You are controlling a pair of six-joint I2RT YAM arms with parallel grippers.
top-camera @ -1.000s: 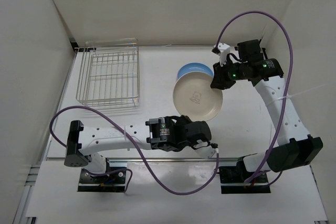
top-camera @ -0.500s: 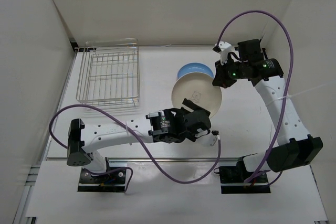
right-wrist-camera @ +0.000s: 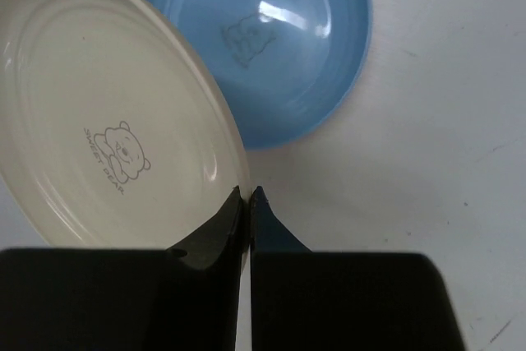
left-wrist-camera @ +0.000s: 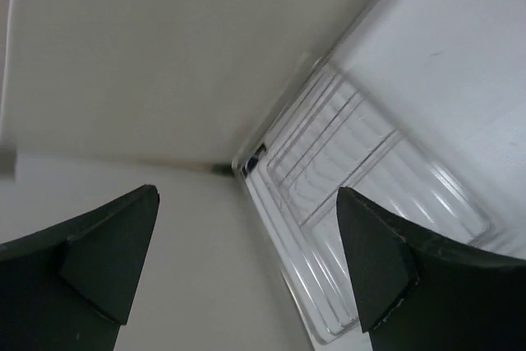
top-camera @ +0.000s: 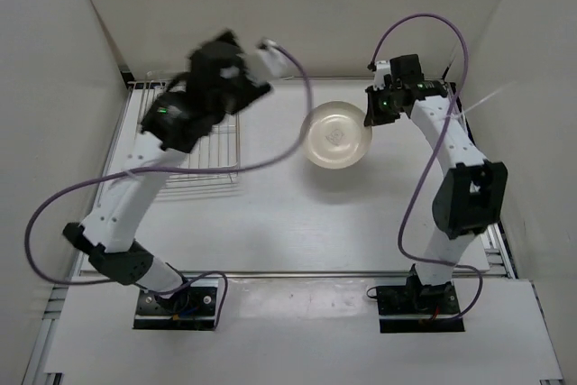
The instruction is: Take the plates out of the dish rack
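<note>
A cream-white plate point(top-camera: 336, 134) hangs tilted over the table, and my right gripper point(top-camera: 371, 117) is shut on its right rim. In the right wrist view the jaws of the right gripper point(right-wrist-camera: 248, 196) pinch that cream-white plate point(right-wrist-camera: 107, 121) at its edge. A blue plate point(right-wrist-camera: 271, 39) lies flat on the table just beyond it; the top view hides it under the cream one. My left gripper point(top-camera: 270, 50) is raised and blurred above the silver wire dish rack point(top-camera: 212, 151). Its fingers point(left-wrist-camera: 107, 252) stand wide apart around nothing, and the dish rack point(left-wrist-camera: 353, 170) shows past them.
White walls close in the table at the back and on both sides. The left arm point(top-camera: 144, 187) slants over the rack's left half. A purple cable point(top-camera: 270, 155) loops from it across the table's middle.
My left gripper opened off the cream plate's near rim and swung up to the back left over the rack. My right gripper shut on the plate and carried it back over the blue one.
</note>
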